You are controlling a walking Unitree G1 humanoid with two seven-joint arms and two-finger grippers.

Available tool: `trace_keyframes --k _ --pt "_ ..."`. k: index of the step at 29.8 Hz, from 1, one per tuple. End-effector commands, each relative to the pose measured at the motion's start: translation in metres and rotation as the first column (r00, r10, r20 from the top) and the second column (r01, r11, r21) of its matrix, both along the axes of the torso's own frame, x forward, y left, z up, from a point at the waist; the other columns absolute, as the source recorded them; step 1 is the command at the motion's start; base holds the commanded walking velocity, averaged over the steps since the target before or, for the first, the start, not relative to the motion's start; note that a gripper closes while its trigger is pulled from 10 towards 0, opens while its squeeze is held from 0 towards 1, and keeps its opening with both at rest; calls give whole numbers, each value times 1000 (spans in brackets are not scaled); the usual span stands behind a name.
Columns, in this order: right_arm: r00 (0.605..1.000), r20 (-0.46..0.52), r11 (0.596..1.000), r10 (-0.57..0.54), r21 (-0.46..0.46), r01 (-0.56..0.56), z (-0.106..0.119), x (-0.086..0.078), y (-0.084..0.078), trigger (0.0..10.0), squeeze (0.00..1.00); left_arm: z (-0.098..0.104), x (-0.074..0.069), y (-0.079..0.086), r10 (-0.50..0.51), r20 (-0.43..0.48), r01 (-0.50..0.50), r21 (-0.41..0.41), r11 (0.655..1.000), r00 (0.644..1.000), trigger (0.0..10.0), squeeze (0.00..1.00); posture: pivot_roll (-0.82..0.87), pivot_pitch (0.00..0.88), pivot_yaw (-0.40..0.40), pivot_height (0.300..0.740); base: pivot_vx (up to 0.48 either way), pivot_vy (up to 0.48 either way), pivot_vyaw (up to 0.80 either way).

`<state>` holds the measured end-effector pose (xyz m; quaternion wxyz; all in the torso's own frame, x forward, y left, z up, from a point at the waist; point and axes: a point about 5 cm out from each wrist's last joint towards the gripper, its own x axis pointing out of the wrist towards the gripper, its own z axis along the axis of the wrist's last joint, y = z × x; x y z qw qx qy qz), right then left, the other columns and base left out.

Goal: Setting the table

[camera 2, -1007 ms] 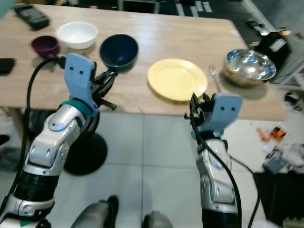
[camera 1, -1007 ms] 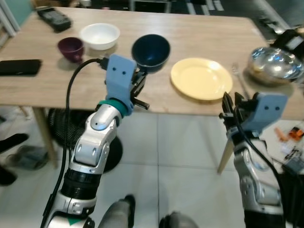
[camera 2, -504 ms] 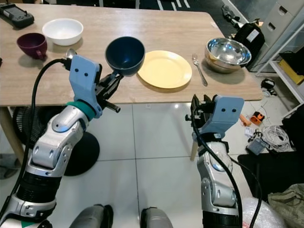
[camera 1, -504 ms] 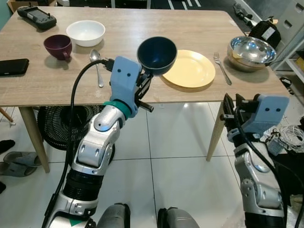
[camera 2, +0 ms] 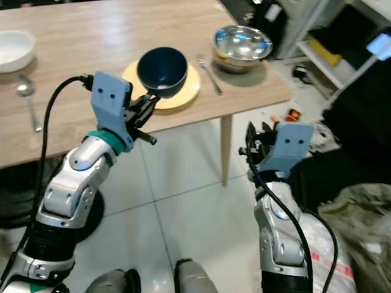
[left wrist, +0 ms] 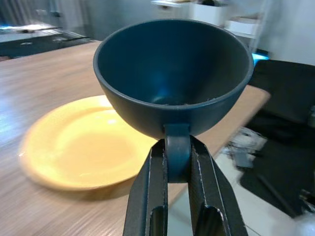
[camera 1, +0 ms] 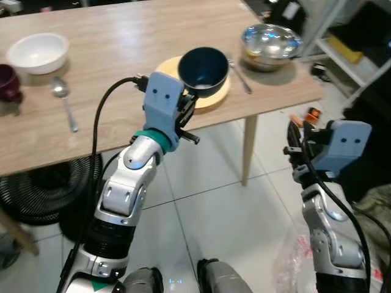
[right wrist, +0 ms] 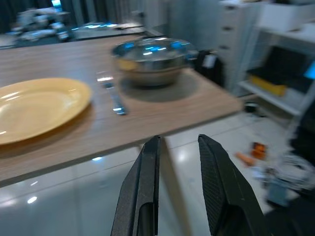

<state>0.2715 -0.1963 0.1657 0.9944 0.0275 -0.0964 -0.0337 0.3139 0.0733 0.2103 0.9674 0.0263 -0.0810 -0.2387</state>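
With the left gripper (left wrist: 178, 162) pinching the dark blue bowl (camera 1: 203, 70) by its handle near top center, above the yellow plate (camera 1: 219, 97), the robot should probably lower it level and centered before letting go, while the right gripper (right wrist: 178, 147) idles with fingers apart at lower right.

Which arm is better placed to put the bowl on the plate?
Left. The left gripper already holds the bowl over the plate; the right gripper hangs open and apart from the table.

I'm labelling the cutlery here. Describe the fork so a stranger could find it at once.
On the wooden table, go to its right end, near the corner. The fork lies flat between the yellow plate and the steel bowl, slim and silver, unlike the spoon farther left.
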Motion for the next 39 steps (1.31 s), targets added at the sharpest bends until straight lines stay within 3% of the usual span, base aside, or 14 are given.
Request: trace_keyframes --k 1,14,39 --pt "1000 -19 1000 -8 3 8 -4 -3 -2 10000 0 -7 -2 1 -4 -18 5 25 1000 1000 10000 0 36 30 18 740 0 0 -800" --pt "999 -31 1000 -8 -6 8 -6 -3 -2 10000 0 -16 -3 1 -19 -38 22 67 998 999 10000 0 34 31 16 740 0 0 -800" --pt "999 -35 1000 -11 -10 11 -6 -2 -2 10000 0 -14 -3 -4 -38 -26 40 71 997 999 10000 0 31 29 19 740 0 0 -800"
